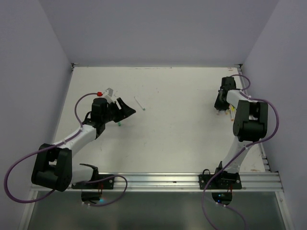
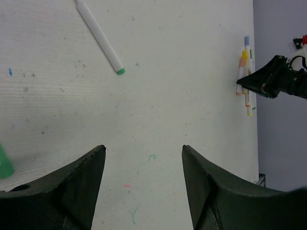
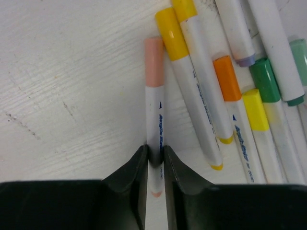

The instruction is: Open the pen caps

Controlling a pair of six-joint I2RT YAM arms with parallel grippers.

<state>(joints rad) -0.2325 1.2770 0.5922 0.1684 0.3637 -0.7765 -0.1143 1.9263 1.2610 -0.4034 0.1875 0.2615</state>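
In the right wrist view my right gripper [image 3: 156, 153] is shut on the white barrel of a pen [image 3: 155, 112] that lies on the table. Its peach pen cap [image 3: 154, 62] is still on and points away from the jaws. Beside it lie several more capped pens, with a yellow cap [image 3: 171, 33], an orange cap [image 3: 226, 78] and a green cap [image 3: 264, 80]. My left gripper [image 2: 144, 151] hangs open over bare table with nothing between its fingers. Ahead of it lies a white pen [image 2: 100, 36] with a green end. A loose green cap [image 2: 5, 163] sits at its left.
From above, the pile of pens [image 1: 232, 112] lies by the table's right edge under the right gripper [image 1: 223, 108]. The lone pen [image 1: 139, 103] lies just right of the left gripper [image 1: 122, 111]. Grey walls enclose the white table [image 1: 182, 139] on three sides.
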